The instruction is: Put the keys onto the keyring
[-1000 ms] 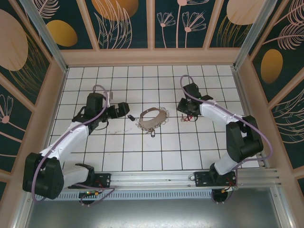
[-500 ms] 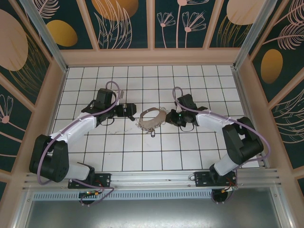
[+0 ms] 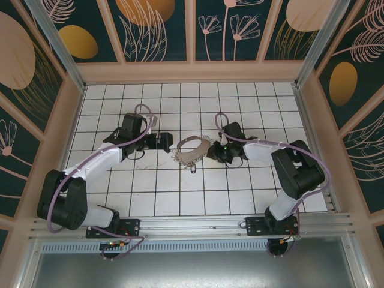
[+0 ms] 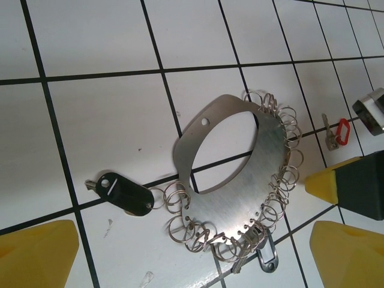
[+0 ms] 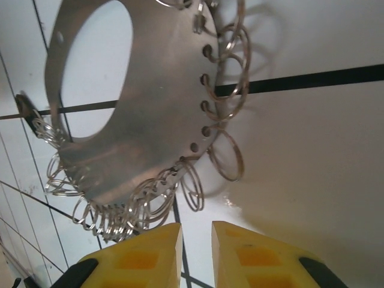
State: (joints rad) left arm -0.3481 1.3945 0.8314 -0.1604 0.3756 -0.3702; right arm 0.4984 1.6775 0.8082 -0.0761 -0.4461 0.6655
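Flat on the bench [image 3: 180, 192], centre: keyring [image 3: 191, 150]. L hand [image 3: 163, 141] just left of it, spread wide, empty. R hand [image 5: 196, 231] at its right fringe, barely open, nothing in it. Red-tag key [image 4: 341, 131] lies loose beside it. Risk: R tips nudge the thin rings and the keyring skids, or they snag w/ no key held.

The right gripper [image 3: 212, 151] has swung left across the tiles. A second ago it was beside the red-tagged key [image 4: 340, 131]; now it sits just beside the right edge of the keyring [image 3: 191, 150], with its forearm stretched out lower along the floor. The left gripper [image 3: 163, 141] has moved right, closer to the ring's left edge, with its arm reaching further forward. That shift came in the first half second.
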